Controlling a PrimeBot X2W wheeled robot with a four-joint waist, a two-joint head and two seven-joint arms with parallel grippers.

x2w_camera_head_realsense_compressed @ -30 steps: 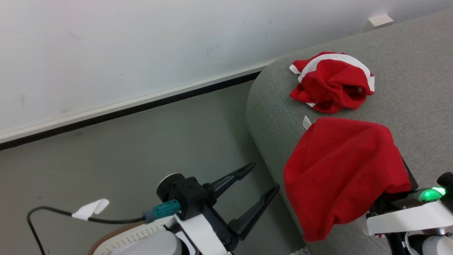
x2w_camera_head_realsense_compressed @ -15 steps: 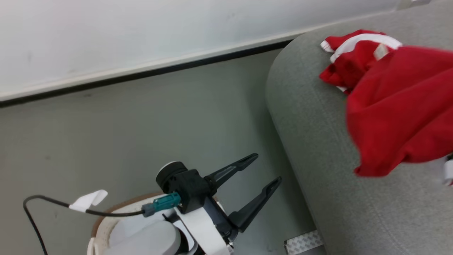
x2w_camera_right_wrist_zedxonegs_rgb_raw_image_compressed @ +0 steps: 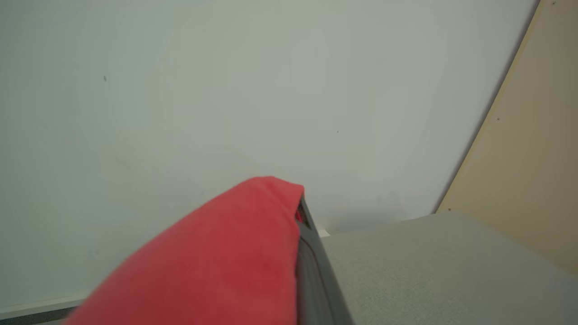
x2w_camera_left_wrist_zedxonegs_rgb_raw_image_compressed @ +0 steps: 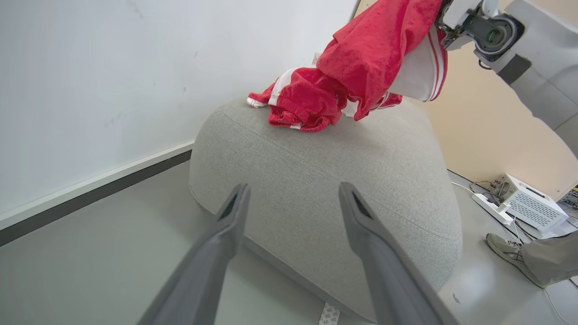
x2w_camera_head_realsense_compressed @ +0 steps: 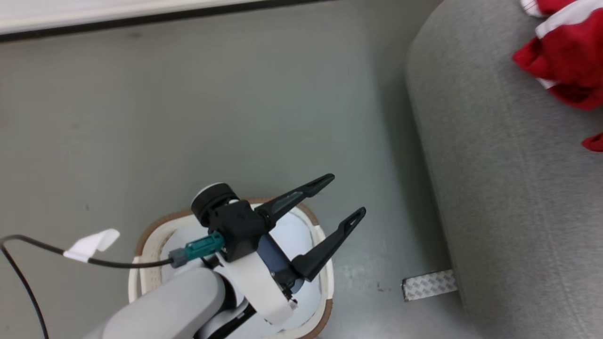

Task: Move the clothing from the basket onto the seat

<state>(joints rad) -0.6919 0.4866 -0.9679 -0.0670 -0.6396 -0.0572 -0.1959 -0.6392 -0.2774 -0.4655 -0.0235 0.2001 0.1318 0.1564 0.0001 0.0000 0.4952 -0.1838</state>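
Observation:
My left gripper (x2w_camera_head_realsense_compressed: pixel 345 195) stands open and holds nothing, just above the white, brown-rimmed basket (x2w_camera_head_realsense_compressed: pixel 150 231) on the floor; my arm hides the basket's inside. In the left wrist view its fingers (x2w_camera_left_wrist_zedxonegs_rgb_raw_image_compressed: pixel 235 212) point at the grey seat (x2w_camera_left_wrist_zedxonegs_rgb_raw_image_compressed: pixel 325 180). One piece of red clothing (x2w_camera_left_wrist_zedxonegs_rgb_raw_image_compressed: pixel 302 97) with white stripes lies crumpled on the seat's top (x2w_camera_head_realsense_compressed: pixel 494 188); it also shows at the head view's upper right (x2w_camera_head_realsense_compressed: pixel 570 52). A second red garment (x2w_camera_left_wrist_zedxonegs_rgb_raw_image_compressed: pixel 375 45) hangs above the seat from my right gripper (x2w_camera_right_wrist_zedxonegs_rgb_raw_image_compressed: pixel 300 203), which is shut on it; the cloth (x2w_camera_right_wrist_zedxonegs_rgb_raw_image_compressed: pixel 216 266) drapes over the fingers.
A white wall with a dark baseboard runs behind the seat. A strip of tape (x2w_camera_head_realsense_compressed: pixel 428 285) lies on the floor at the seat's foot. A tagged cable (x2w_camera_head_realsense_compressed: pixel 89 245) trails from my left wrist. A person's shoe (x2w_camera_left_wrist_zedxonegs_rgb_raw_image_compressed: pixel 510 253) and a white box (x2w_camera_left_wrist_zedxonegs_rgb_raw_image_compressed: pixel 528 205) are beyond the seat.
The head camera has swung down and left, bringing more of the basket into view. My right gripper has carried the red garment up over the seat. The left gripper stays open.

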